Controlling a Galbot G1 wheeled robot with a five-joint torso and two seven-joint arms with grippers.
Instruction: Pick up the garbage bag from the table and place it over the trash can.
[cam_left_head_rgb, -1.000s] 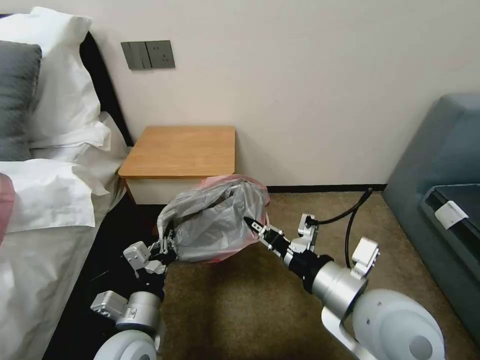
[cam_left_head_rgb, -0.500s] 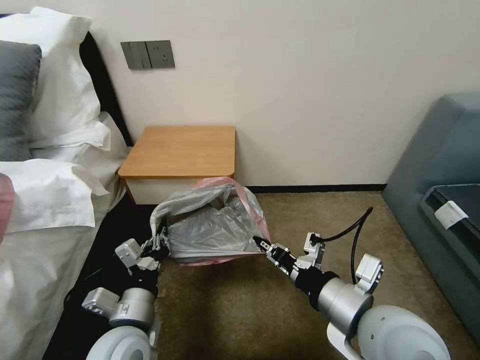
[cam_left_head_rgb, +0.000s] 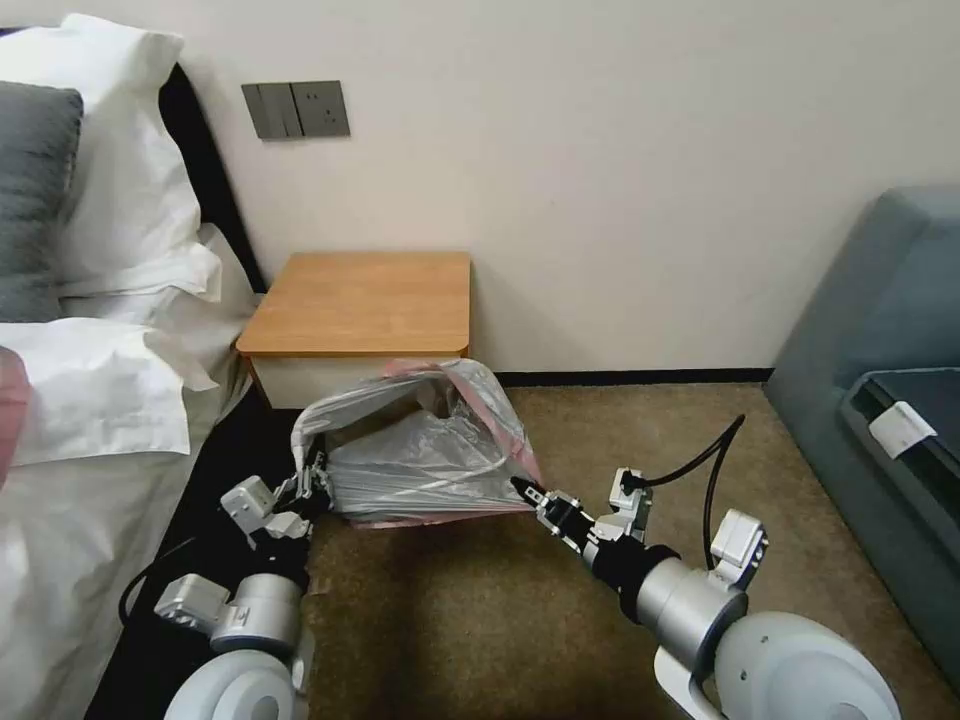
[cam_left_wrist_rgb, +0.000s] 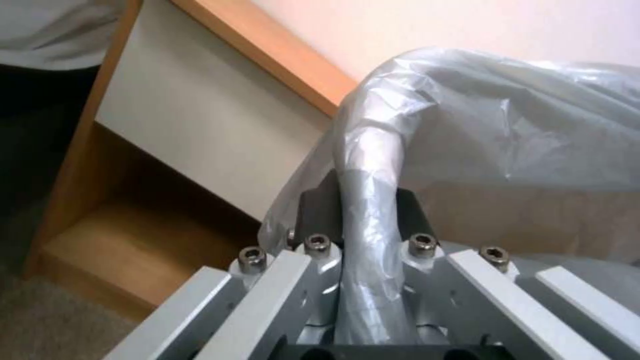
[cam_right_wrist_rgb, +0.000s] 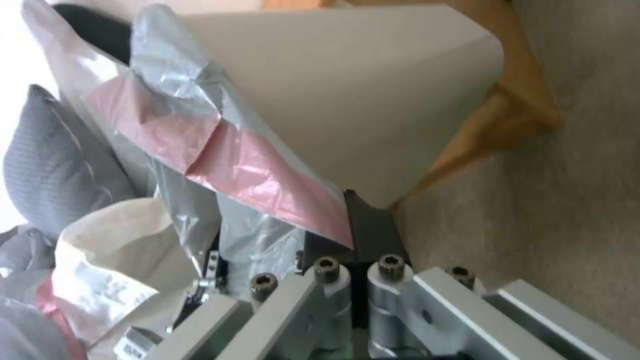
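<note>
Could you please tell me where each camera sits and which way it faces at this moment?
Head view: high up, looking forward and down at the garbage bag and table; both arms show.
Left wrist view: behind the left tool, clamped on bunched film.
Right wrist view: behind the right tool, facing the table.
Shared by all: the bag.

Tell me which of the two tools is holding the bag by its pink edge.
The right tool. It pinches the garbage bag at the pinkish-red edge, on the side away from the bed. The left tool grips a bunched strand of plain grey film instead.
</note>
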